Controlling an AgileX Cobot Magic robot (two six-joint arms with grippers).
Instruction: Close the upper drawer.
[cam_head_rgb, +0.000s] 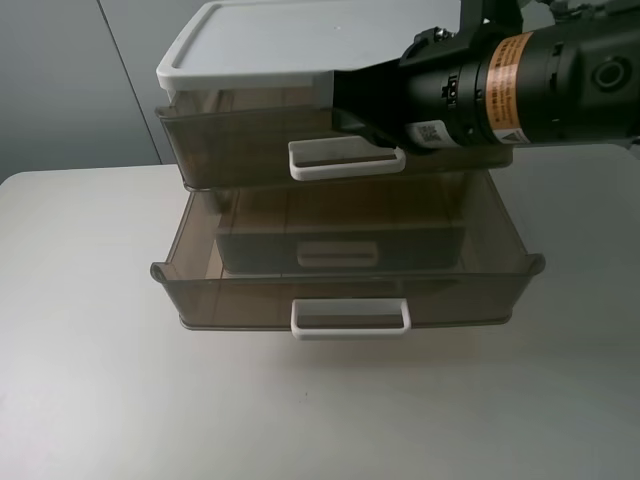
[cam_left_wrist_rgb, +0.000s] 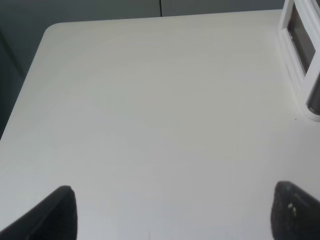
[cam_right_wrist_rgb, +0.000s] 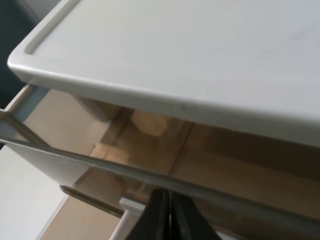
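Observation:
The upper drawer (cam_head_rgb: 250, 145) is see-through smoky brown with a chunky white loop handle (cam_head_rgb: 347, 161). It sticks out a short way from under the white lid (cam_head_rgb: 250, 40). My right gripper (cam_head_rgb: 372, 133) reaches in from the right and sits at the drawer's front rim just above the handle. In the right wrist view its fingers (cam_right_wrist_rgb: 167, 217) are pressed together at the drawer's rim (cam_right_wrist_rgb: 100, 162), holding nothing. My left gripper (cam_left_wrist_rgb: 172, 215) is open, well above bare table, away from the drawer.
The lower drawer (cam_head_rgb: 345, 295), with a white handle (cam_head_rgb: 350, 317), is pulled far out over the white table (cam_head_rgb: 90, 350). A smaller drawer front (cam_head_rgb: 340, 250) shows through it. The unit's white edge (cam_left_wrist_rgb: 300, 65) is at the side of the left wrist view.

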